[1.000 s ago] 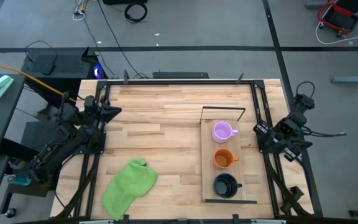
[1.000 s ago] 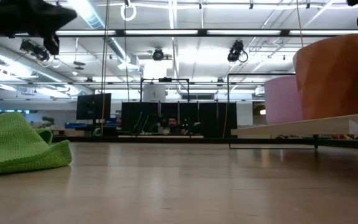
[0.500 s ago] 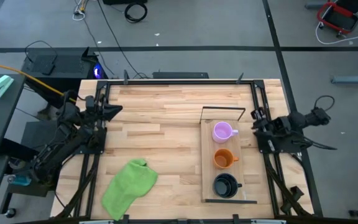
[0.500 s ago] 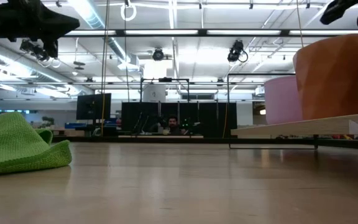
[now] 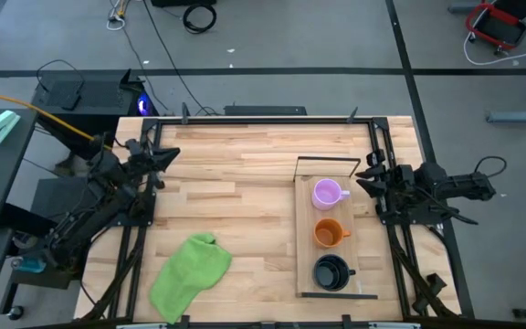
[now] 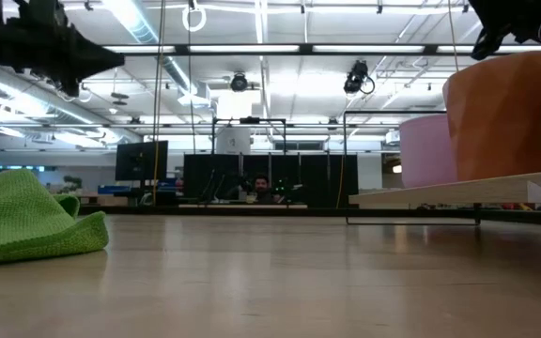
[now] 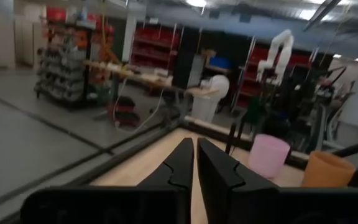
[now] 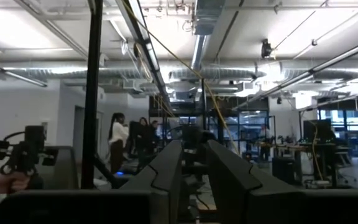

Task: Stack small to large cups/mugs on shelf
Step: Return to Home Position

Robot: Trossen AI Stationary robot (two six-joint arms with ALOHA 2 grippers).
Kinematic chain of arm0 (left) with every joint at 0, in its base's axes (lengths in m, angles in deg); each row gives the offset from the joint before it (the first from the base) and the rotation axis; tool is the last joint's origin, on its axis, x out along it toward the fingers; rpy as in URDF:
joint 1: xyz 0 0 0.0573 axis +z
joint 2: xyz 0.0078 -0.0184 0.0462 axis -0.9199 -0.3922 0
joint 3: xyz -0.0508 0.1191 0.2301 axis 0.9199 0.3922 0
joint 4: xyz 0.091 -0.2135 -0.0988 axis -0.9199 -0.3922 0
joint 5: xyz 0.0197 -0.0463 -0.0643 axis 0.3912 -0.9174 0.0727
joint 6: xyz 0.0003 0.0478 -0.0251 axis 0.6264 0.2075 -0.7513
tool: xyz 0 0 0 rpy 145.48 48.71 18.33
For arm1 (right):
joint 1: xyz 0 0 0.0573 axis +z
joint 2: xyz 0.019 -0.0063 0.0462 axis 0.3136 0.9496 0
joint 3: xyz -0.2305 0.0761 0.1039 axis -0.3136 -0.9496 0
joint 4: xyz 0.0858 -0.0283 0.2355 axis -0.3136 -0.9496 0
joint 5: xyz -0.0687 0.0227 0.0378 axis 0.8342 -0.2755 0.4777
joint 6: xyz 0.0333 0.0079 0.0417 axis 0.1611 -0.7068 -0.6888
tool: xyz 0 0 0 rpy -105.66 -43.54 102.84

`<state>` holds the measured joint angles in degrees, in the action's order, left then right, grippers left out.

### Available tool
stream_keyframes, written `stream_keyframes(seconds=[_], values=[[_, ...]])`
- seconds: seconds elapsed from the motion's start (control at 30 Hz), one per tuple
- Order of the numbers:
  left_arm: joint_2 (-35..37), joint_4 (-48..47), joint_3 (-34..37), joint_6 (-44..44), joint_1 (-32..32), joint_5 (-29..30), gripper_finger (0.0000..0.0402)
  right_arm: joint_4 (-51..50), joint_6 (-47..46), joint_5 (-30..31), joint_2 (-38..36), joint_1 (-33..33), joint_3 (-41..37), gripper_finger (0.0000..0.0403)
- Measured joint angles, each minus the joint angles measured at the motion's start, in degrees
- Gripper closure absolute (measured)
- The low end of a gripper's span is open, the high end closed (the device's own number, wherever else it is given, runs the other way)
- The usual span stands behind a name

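Standing in a row on the shelf [image 5: 363,247], at the table's [image 5: 245,183] right, the purple mug [image 5: 327,193], orange mug [image 5: 329,233] and black mug [image 5: 331,271] are seen from above. The left gripper [image 5: 163,155] and right gripper [image 5: 365,172] are held over the table's side edges. From table height, the orange and purple mugs are seen on the shelf. In the wrist views, the left fingers [image 7: 179,171] are almost pressed together and the right fingers [image 8: 163,177] slightly parted.

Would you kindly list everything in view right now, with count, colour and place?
Mugs: three, in a row on the shelf: purple mug, orange mug, black mug.
Shelf: one, light wood with black wire frame, on the table's right part.
Cloth: one, green, on the table's left part.
Table: one, light wood planks.
People: several, far off in the room.
Left gripper: dark, shut, at the table's left edge.
Right gripper: dark, open, at the table's right edge.
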<state>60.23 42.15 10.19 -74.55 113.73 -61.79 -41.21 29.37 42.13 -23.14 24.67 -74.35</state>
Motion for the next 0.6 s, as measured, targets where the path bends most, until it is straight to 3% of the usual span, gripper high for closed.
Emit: stream_keyframes(seconds=[0.17,0.5,0.6], values=[[0.0,-2.0,0.1,1.5,0.0,0.8,0.0367,-0.3,-1.2,0.2,0.0,0.0,0.0,0.0319],[0.0,18.8,11.0,-3.1,0.0,3.2,0.0374,-1.2,-0.4,0.2,0.0,0.0,0.0,0.0319],[0.0,19.9,13.1,-3.1,0.0,5.2,0.0376,-1.7,-0.6,0.5,0.0,0.0,0.0,0.0319]])
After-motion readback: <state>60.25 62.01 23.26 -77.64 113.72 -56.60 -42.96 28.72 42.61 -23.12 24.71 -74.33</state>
